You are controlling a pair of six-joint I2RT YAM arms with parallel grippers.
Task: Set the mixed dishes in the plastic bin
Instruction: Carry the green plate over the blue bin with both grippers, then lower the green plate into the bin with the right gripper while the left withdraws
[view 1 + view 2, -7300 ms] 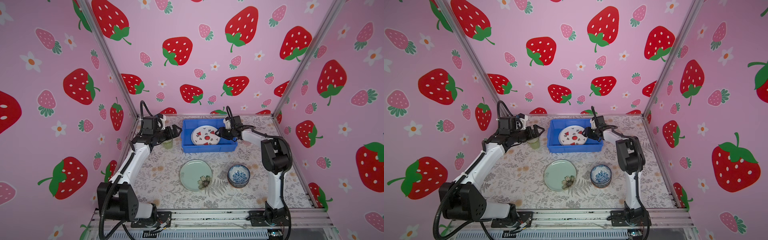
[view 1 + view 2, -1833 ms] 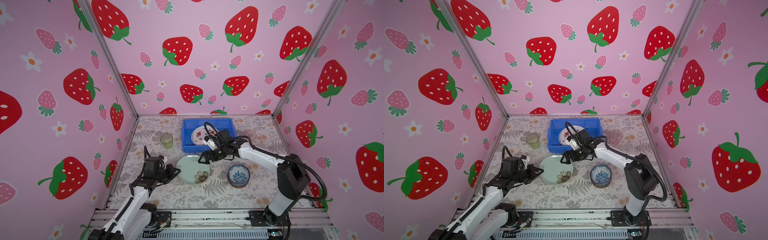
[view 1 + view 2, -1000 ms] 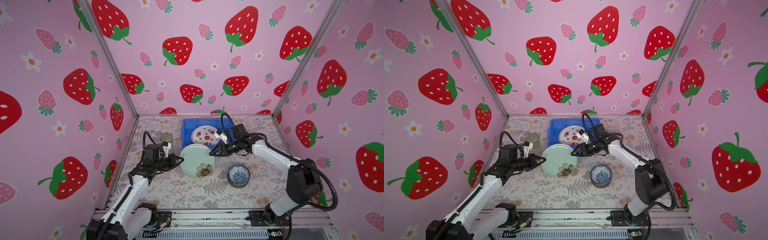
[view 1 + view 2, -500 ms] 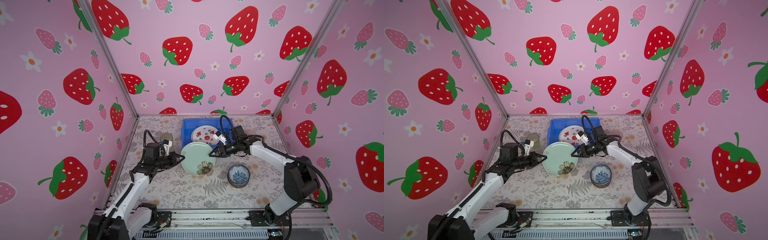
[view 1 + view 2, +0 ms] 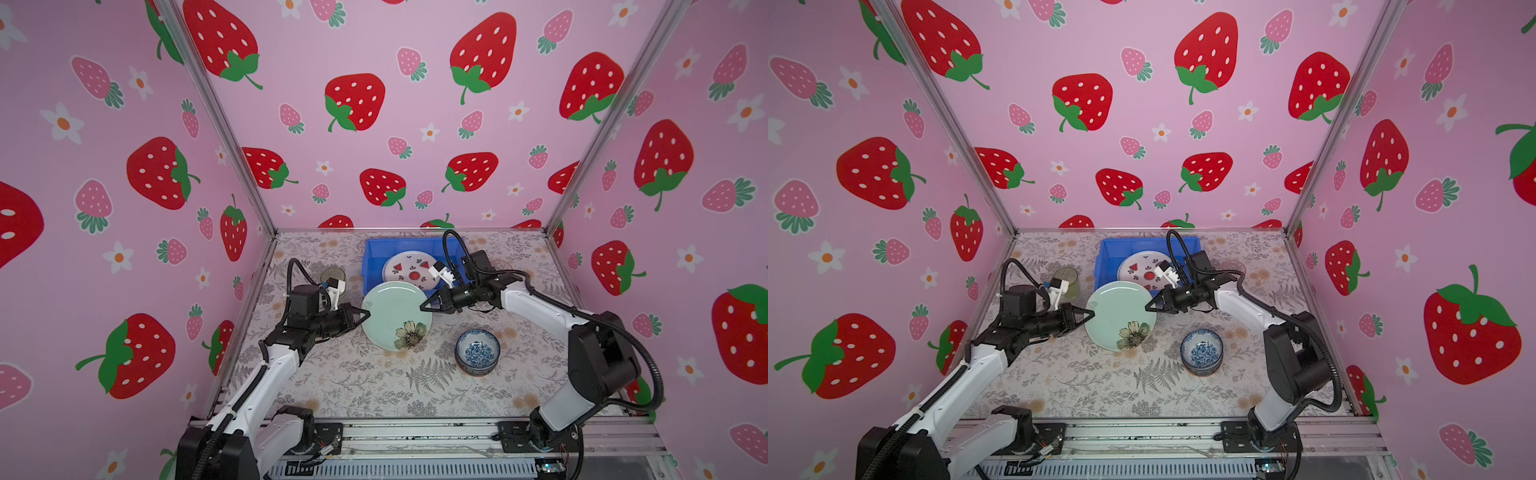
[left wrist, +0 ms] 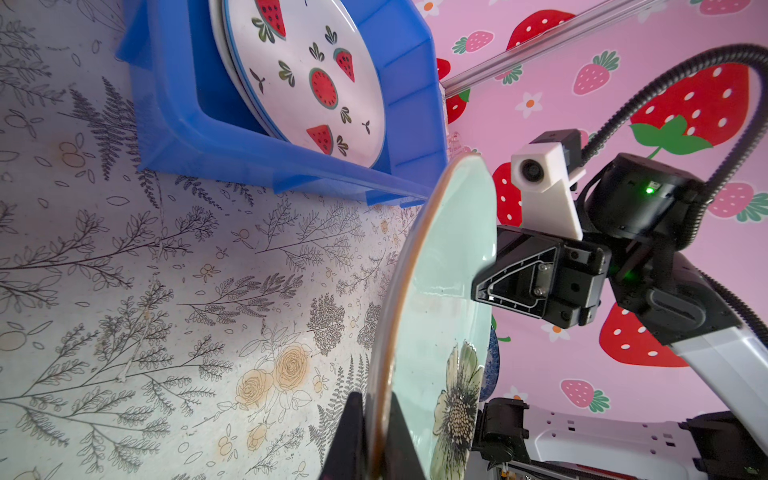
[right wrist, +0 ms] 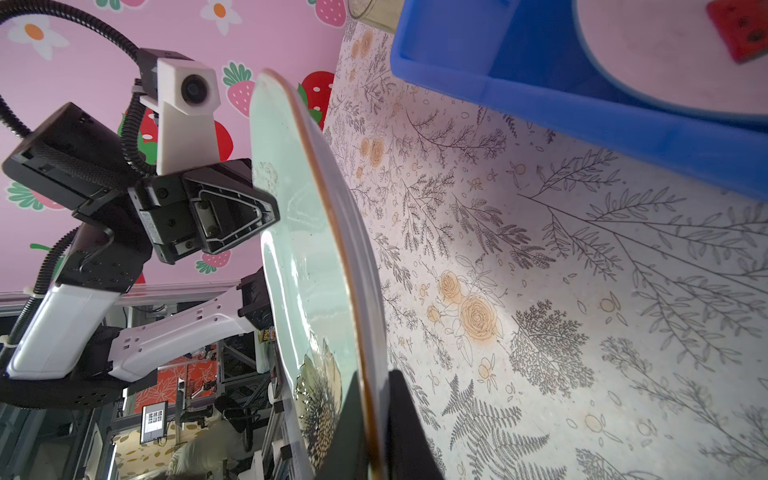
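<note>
Flowered table (image 5: 374, 386) across the lower middle of both top views. At its far edge, upper middle of the frame, blue bin (image 5: 371, 266), with a watermelon plate (image 5: 409, 270) lying inside.

Just in front of the bin, at frame centre, green plate (image 5: 390, 311) with a painted flower, held up tilted between the two claws. Upper edge overlapping the bin's near wall in both top views. Cannot tell whether the low edge touches the table.

Lower right of that plate, blue-and-white bowl (image 5: 477, 353) on the table, apart from both claws. Left of the bin, greenish glass (image 5: 332, 275), partly hidden behind the left arm's camera.

At the plate's left rim, left claw (image 5: 366, 314), closed tight on the edge, with fingers (image 6: 349, 440) on either face in the left wrist view. At the opposite, right rim, right claw (image 5: 422, 308), likewise clamped on the edge, the rim running between its fingers (image 7: 411, 432) in the right wrist view.
</note>
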